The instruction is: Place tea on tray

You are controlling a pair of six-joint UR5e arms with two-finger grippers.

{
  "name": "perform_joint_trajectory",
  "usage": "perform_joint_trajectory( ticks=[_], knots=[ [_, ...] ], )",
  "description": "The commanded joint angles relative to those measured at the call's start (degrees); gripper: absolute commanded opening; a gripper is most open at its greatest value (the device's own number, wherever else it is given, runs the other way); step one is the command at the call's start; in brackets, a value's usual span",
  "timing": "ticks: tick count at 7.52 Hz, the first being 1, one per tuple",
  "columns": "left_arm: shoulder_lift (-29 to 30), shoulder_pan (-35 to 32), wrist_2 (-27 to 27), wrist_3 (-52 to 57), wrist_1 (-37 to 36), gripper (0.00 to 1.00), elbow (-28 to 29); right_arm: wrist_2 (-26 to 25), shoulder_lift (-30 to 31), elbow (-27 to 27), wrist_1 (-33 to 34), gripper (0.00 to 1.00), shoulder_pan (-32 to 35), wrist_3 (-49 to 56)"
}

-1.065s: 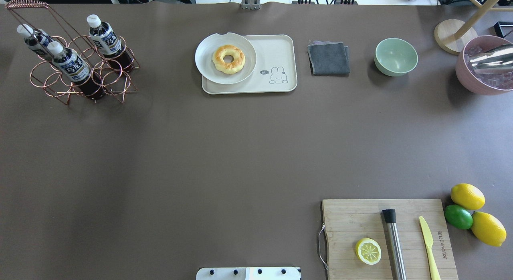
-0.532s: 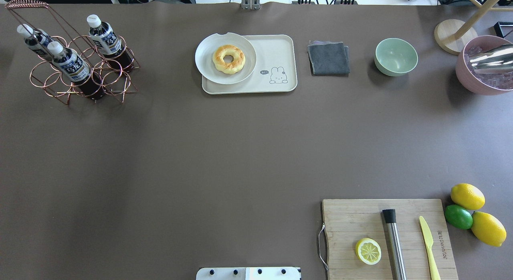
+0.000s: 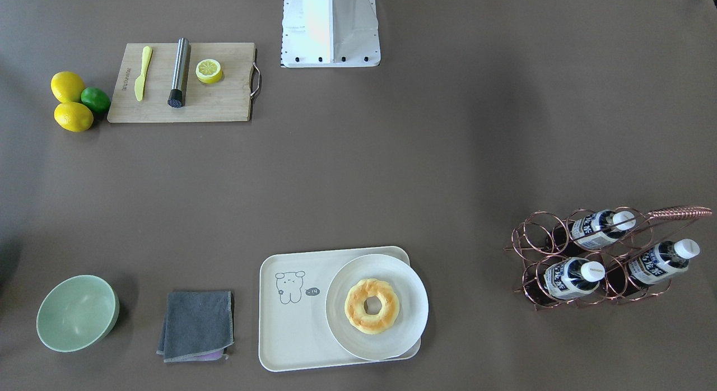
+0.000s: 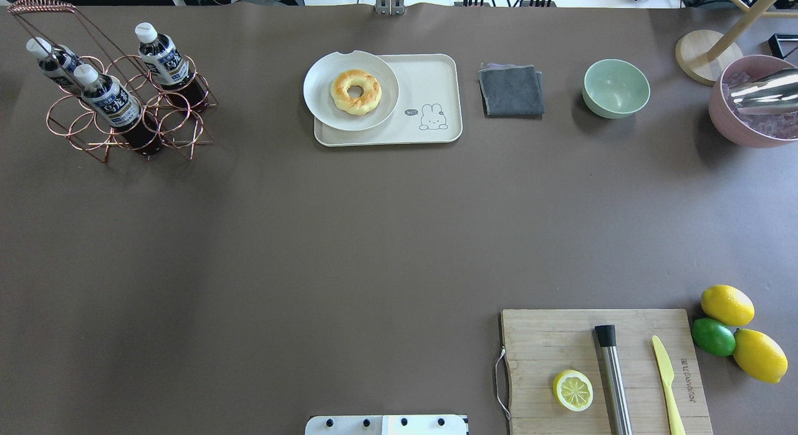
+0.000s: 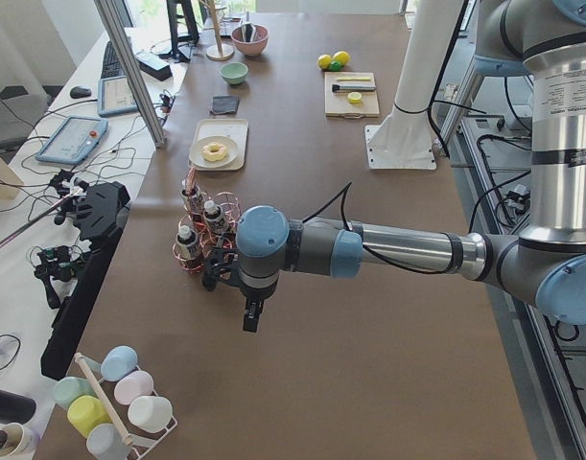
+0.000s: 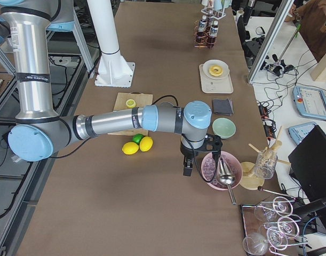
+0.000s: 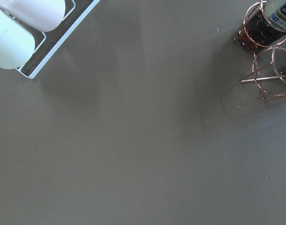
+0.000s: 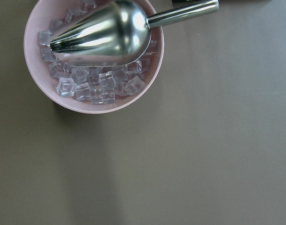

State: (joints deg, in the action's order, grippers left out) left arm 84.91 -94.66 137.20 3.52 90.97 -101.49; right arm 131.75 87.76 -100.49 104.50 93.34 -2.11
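Three alike tea bottles (image 4: 112, 101) with white caps stand in a copper wire rack (image 4: 177, 126) at the table's far left; they also show in the front view (image 3: 571, 273). The cream tray (image 4: 430, 80) with the bear drawing lies at the far middle, with a white plate (image 4: 318, 86) and a doughnut (image 4: 355, 92) on its left part. My left gripper (image 5: 252, 316) hangs over the table just beside the rack. My right gripper (image 6: 187, 165) hangs next to a pink bowl. Both show only in side views, so I cannot tell whether they are open or shut.
A grey cloth (image 4: 511, 90) and a green bowl (image 4: 616, 88) lie right of the tray. A pink bowl of ice (image 4: 726, 126) with a metal scoop (image 8: 100, 35) stands far right. A cutting board (image 4: 548, 335) with half lemon, muddler and knife, and citrus fruit (image 4: 727, 305), sit near right.
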Motion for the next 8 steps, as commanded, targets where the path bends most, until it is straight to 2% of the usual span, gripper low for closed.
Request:
perform_joint_trajectory(
  ticks=[1,8],
  knots=[
    [0.3,0.0,0.0,-0.1,0.0,0.97,0.0,0.0,0.0,-0.1,0.0,1.00,0.0,0.0],
    [0.6,0.0,0.1,0.0,0.1,0.97,0.3,0.1,0.8,-0.1,-0.1,1.00,0.0,0.1]
  ],
)
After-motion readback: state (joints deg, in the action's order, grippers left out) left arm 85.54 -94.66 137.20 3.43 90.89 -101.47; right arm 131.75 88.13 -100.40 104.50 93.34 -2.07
